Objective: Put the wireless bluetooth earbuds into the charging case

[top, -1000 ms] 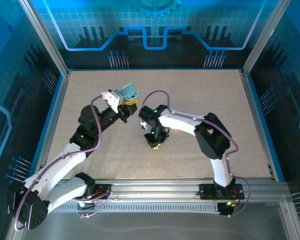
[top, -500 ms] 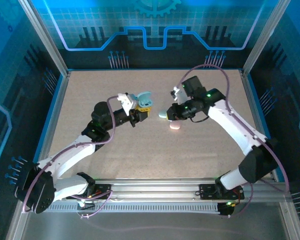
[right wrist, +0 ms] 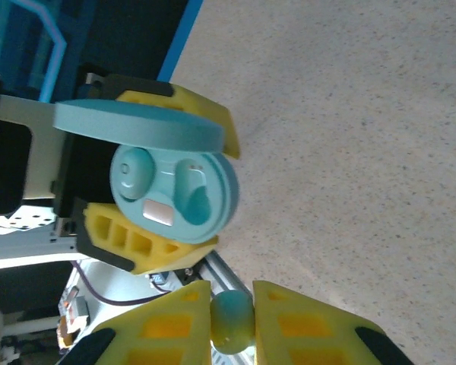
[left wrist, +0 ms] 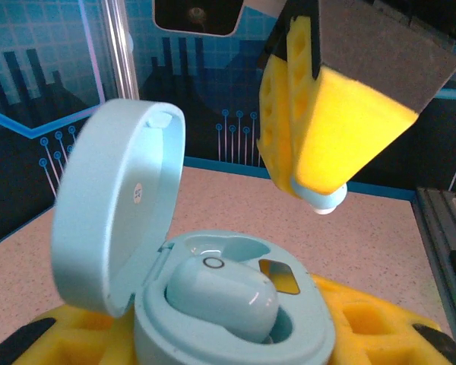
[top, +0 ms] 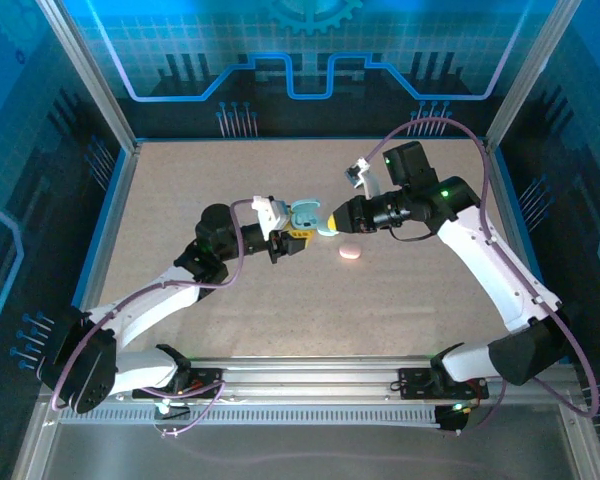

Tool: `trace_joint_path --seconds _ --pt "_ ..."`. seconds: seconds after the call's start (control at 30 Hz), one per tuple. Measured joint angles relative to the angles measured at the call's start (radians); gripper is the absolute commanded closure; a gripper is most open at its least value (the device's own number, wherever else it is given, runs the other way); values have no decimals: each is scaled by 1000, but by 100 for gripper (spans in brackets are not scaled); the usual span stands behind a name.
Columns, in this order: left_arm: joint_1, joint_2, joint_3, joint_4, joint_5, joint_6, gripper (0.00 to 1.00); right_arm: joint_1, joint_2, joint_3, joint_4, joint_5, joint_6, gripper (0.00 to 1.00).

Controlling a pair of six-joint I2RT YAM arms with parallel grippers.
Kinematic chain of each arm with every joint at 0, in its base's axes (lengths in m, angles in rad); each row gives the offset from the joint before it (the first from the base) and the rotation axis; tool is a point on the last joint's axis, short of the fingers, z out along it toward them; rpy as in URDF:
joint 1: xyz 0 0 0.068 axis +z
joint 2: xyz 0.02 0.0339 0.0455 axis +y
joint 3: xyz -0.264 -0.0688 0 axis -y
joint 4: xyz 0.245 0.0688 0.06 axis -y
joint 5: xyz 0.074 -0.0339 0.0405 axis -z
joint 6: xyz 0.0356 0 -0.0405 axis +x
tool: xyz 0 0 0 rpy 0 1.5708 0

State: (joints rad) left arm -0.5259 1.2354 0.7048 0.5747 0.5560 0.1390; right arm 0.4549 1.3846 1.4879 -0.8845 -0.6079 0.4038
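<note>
The right gripper [top: 334, 221] pinches a tiny, smooth teal-blue earbud [right wrist: 232, 319] between its yellow tips, just beside the open pale-blue case [right wrist: 175, 190]. The left gripper [top: 298, 232] clamps that case, lid raised, with a second earbud [left wrist: 222, 293] seated in one socket. Farther off, a pink oval piece [top: 350, 253] lies on the speckled beige table [top: 180, 180], and blue printed walls [top: 300, 60] stand behind.
</note>
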Motion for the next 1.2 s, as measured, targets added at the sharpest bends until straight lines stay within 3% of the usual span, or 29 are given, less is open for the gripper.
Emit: trace_joint_path --seconds 0.43,1.2 --pt "-8 26 2 0 54 0 66 16 16 12 65 -74 39 82" --pt "-8 27 7 8 73 -7 66 31 69 12 121 -85 80 82"
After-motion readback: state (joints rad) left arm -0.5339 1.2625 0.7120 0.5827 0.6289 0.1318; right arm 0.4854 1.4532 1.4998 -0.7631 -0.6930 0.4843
